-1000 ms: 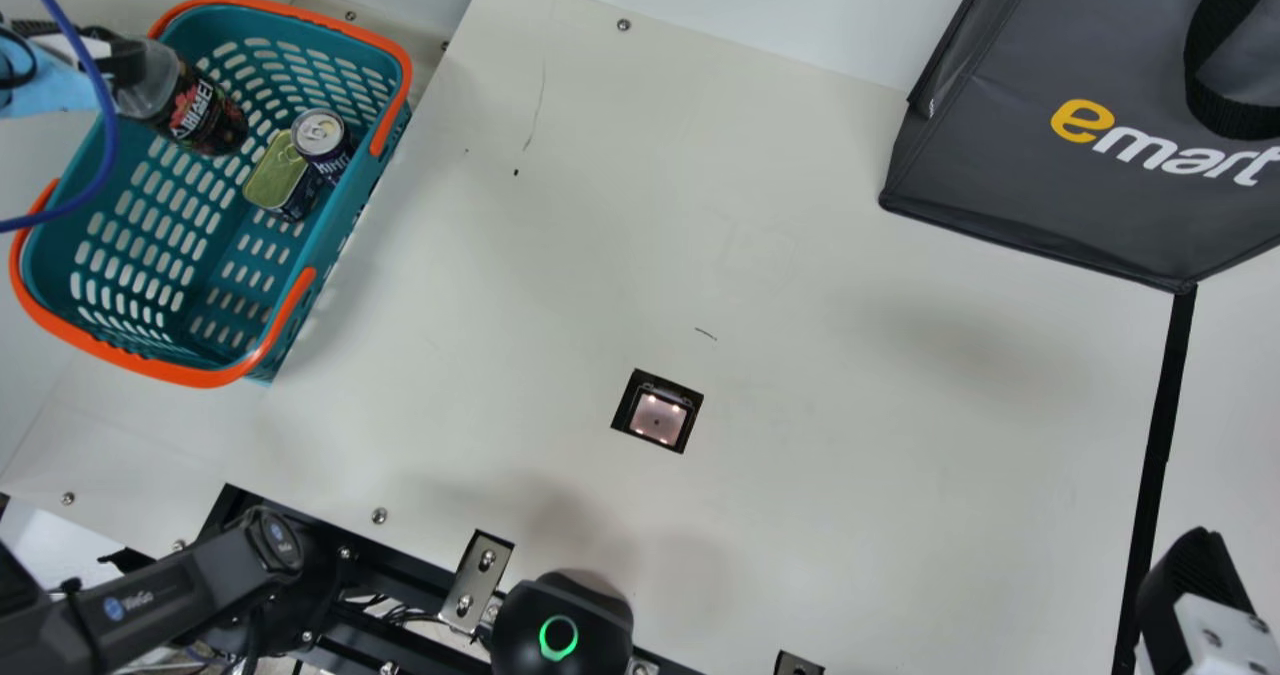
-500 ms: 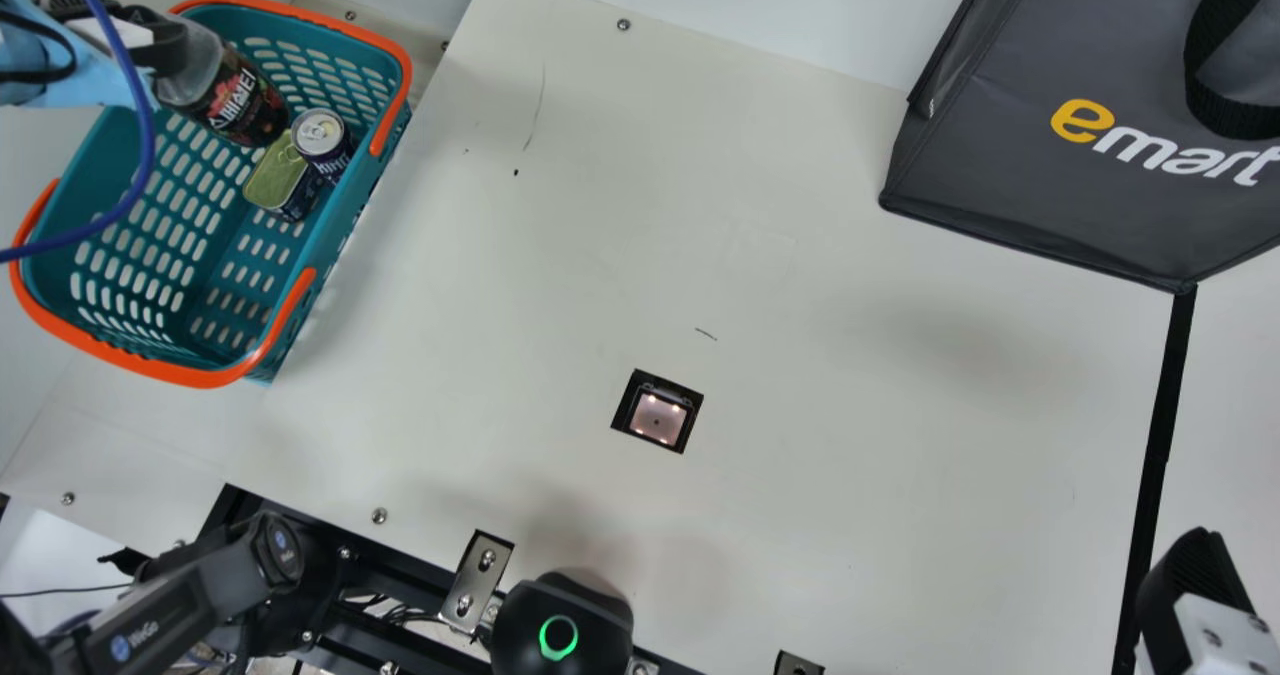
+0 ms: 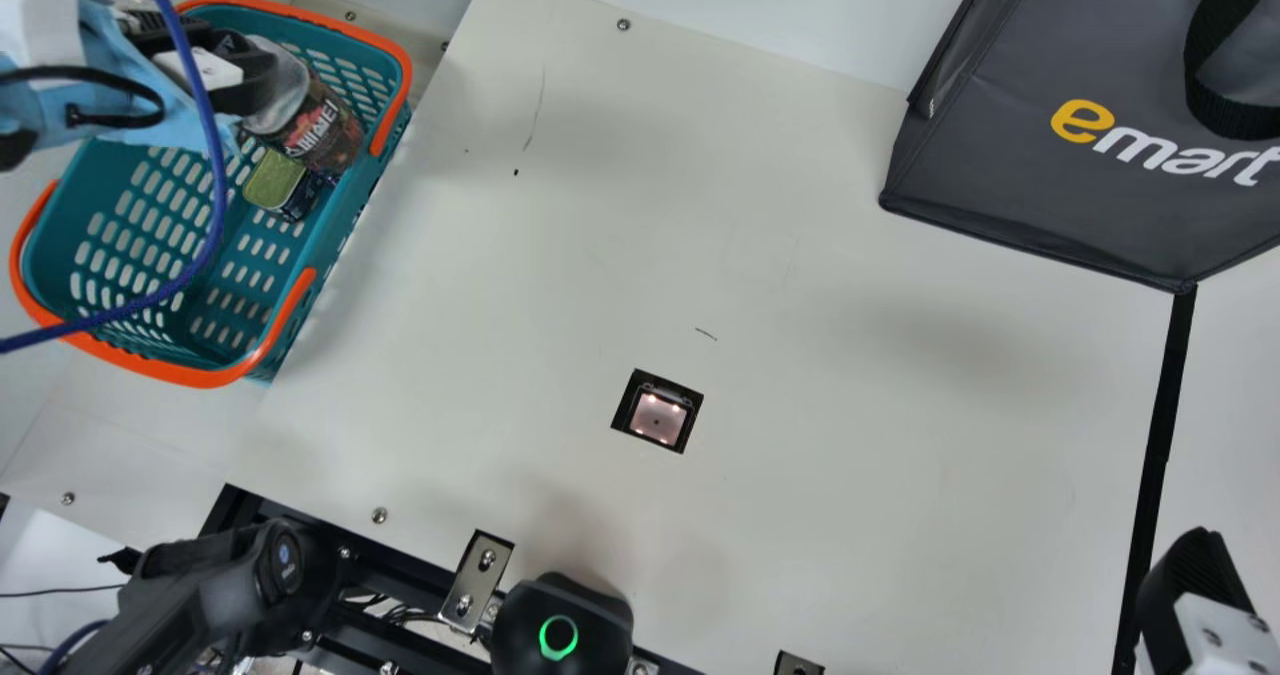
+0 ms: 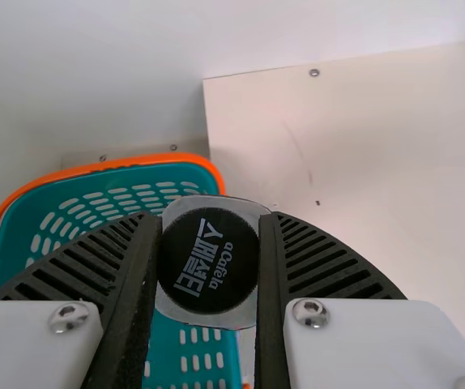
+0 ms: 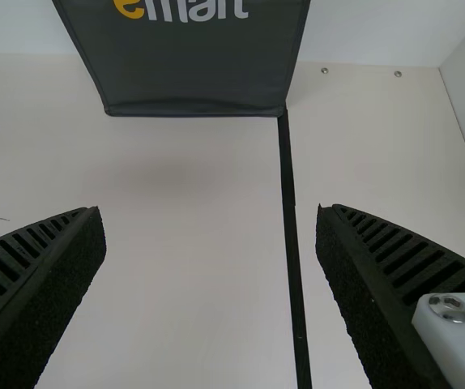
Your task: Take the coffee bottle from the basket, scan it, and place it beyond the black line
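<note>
Coffee bottle (image 3: pixel 322 133), gripped on its cap (image 4: pixel 208 261) by the left jaws, has swung across the basket (image 3: pixel 340 217) to the side nearer the scanner (image 3: pixel 657 421); scanning probably comes next. Right jaws gape, holding nothing.

I see the left gripper (image 3: pixel 240 60) pinching the coffee bottle (image 4: pixel 172 306) between black ribbed fingers, clamped on its round black cap (image 4: pixel 208 259). Taking twelve o'clock as toward the white wall (image 4: pixel 135 65), the orange-rimmed teal basket (image 4: pixel 14 235) spreads toward nine, the cream table (image 4: pixel 394 178) toward two.
</note>
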Robot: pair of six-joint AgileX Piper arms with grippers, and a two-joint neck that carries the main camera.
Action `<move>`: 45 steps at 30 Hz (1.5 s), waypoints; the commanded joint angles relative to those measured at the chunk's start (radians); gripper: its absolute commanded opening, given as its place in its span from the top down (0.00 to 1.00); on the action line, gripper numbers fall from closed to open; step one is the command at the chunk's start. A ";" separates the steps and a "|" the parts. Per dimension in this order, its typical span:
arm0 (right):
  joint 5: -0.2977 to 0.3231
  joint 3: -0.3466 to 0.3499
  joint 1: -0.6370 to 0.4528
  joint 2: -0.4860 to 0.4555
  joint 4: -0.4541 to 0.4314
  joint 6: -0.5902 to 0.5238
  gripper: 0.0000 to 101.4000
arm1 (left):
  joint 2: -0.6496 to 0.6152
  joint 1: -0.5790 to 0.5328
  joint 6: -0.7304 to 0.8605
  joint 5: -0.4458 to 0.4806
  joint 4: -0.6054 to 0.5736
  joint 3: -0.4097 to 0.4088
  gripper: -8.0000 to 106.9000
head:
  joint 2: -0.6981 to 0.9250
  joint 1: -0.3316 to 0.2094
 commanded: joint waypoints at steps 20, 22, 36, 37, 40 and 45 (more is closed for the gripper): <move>0.000 0.000 0.000 0.000 0.000 0.000 0.10 | -0.060 -0.506 -0.327 -0.115 0.230 0.073 0.84 | 0.002 -0.017; 0.000 0.000 0.000 0.000 0.000 0.000 0.10 | -0.057 -0.557 -0.369 -0.127 0.259 0.075 0.84 | 0.002 -0.017; 0.000 0.000 0.000 0.000 0.000 0.000 0.10 | -0.008 -0.840 -0.611 -0.197 0.403 0.091 0.84 | 0.002 -0.017; 0.000 0.000 0.000 0.000 0.000 0.000 0.10 | -0.005 -0.855 -0.623 -0.203 0.408 0.094 0.84 | 0.002 -0.017; 0.000 0.000 0.000 0.000 0.000 0.000 0.10 | 0.007 -0.897 -0.650 -0.218 0.412 0.101 0.84 | 0.002 -0.017; 0.000 0.000 0.000 0.000 0.000 0.000 0.10 | 0.024 -0.951 -0.659 -0.242 0.392 0.112 0.84 | 0.002 -0.017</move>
